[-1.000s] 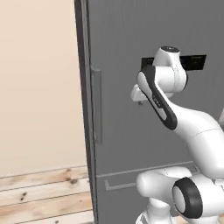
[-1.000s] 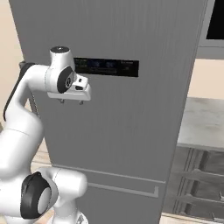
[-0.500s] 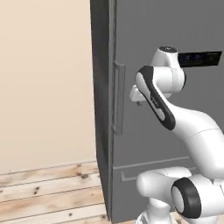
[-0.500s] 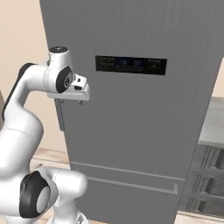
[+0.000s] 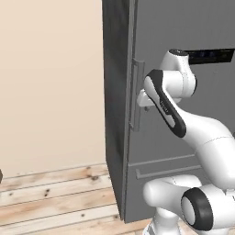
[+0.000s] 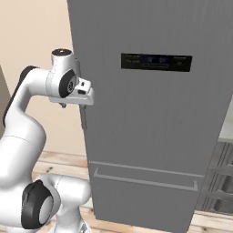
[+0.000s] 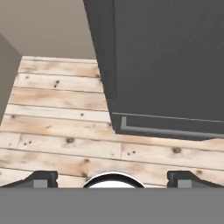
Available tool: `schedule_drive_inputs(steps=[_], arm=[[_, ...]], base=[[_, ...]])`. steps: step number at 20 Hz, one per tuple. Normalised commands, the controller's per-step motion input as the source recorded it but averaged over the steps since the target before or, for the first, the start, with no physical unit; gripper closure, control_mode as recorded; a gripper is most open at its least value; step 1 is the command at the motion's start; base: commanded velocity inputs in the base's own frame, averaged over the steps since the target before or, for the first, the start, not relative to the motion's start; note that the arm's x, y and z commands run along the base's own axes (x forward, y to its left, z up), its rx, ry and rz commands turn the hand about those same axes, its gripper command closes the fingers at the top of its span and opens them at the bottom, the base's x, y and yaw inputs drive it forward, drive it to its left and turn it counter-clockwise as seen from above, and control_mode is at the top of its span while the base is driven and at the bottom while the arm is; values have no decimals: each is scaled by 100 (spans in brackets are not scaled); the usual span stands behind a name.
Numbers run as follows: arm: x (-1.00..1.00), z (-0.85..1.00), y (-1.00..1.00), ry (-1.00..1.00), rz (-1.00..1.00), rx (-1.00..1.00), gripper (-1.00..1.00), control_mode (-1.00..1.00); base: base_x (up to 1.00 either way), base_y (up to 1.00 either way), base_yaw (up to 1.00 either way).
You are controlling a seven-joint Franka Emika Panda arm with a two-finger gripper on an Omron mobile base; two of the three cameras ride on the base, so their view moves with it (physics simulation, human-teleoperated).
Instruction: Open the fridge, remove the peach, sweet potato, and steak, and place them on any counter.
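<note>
While the fridge [image 5: 183, 137] stands shut before us, we see it as a tall dark grey cabinet with its long axis upright, its door face turned toward the robot. Its bar handle [image 5: 136, 94] runs vertically along the door's left edge, parallel to the cabinet's height, and a second, horizontal handle [image 6: 145, 177] crosses the lower drawer front.

We find the claw [image 6: 73, 104] just beside the fridge's left edge, at the height of the vertical handle, pointing down toward the floor. In the left base view the hand sits right next to that handle; whether it touches the bar we cannot tell. In the hand view its two dark fingertips [image 7: 41, 178] stand far apart at the bottom corners with nothing between them, so the claw is spread wide and holds nothing.

From the left base view we get the fridge's narrow left side wall and the vertical handle in profile, with the beige wall [image 5: 50, 82] beyond it. From the right base view we get the door head-on, with the dark display panel [image 6: 156, 62] high on it, and grey drawers [image 6: 220, 177] to the fridge's right. From the hand view we look down on the fridge's lower left corner and the pale wooden plank floor [image 7: 57, 127] spreading out from its foot.
</note>
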Motion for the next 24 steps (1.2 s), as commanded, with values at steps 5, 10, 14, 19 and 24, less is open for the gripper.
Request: schedule_drive_inputs(steps=[5,10,14,19,24], arm=[[0,0,0,0,0,0,-100,100],[2,-29,-7,0,-2,1,-100,-100],[1,-35,-15,-12,-2,10,-100,-100],[26,-13,0,-40,0,13,-100,-100],[68,-3,0,-18,-3,11,-100,-100]], base=[[0,31,-11],[0,0,-2],[0,0,0],[0,0,0],[0,0,0]])
